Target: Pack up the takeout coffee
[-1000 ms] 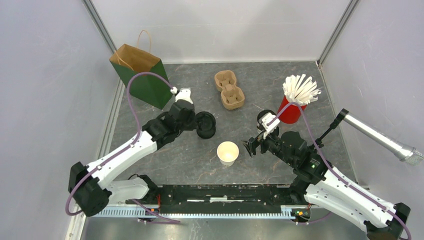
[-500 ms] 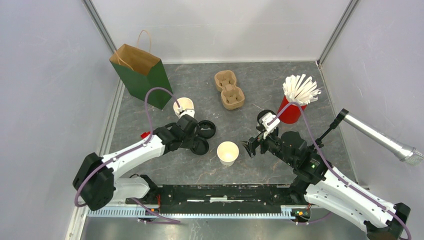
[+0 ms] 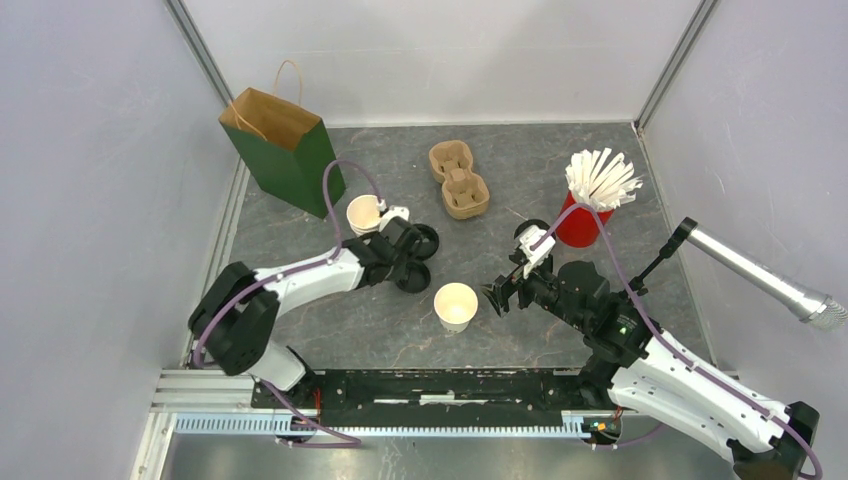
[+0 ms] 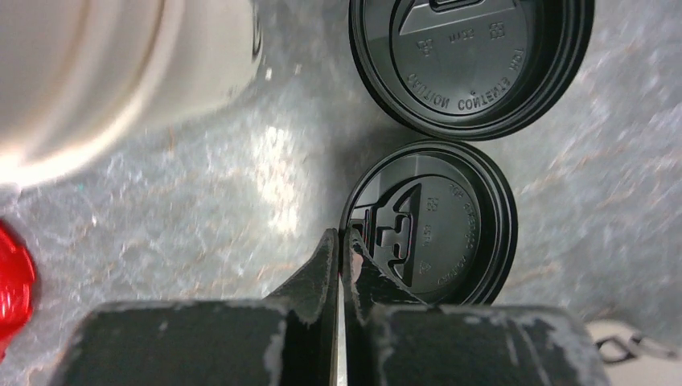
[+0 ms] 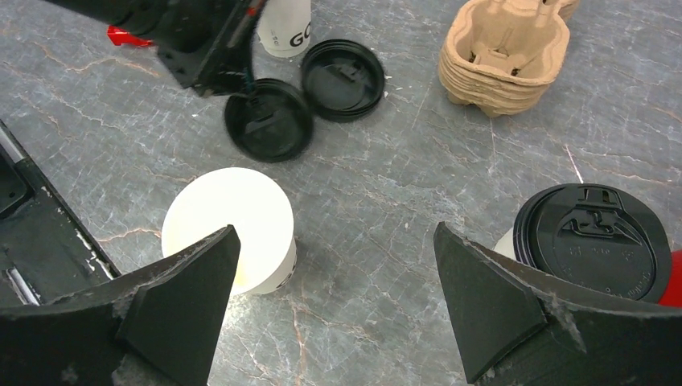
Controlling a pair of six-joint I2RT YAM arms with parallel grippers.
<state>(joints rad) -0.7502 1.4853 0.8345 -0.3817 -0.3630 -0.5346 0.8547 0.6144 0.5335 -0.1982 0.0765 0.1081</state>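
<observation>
The takeout coffee (image 5: 591, 241), a white cup with a black lid, stands just right of my right gripper (image 5: 334, 227) and is partly hidden behind it in the top view (image 3: 530, 232). This gripper is open and holds nothing. A lidless white cup (image 5: 229, 229) stands by its left finger and shows on the table from above (image 3: 455, 305). My left gripper (image 4: 342, 237) is shut on the rim of a loose black lid (image 4: 430, 225), low over the table. A second black lid (image 4: 470, 64) lies just beyond it.
Another open white cup (image 3: 362, 213) with dark lettering stands beside the left gripper (image 3: 403, 258). A green paper bag (image 3: 285, 150) stands at the back left, a stack of cardboard cup carriers (image 3: 458, 180) at the back middle, and a red cup of white straws (image 3: 592, 200) at the right.
My left arm has pulled one black lid off the pile and swung it nearer, then right, uncovering the lettered cup. The right arm has not moved.
</observation>
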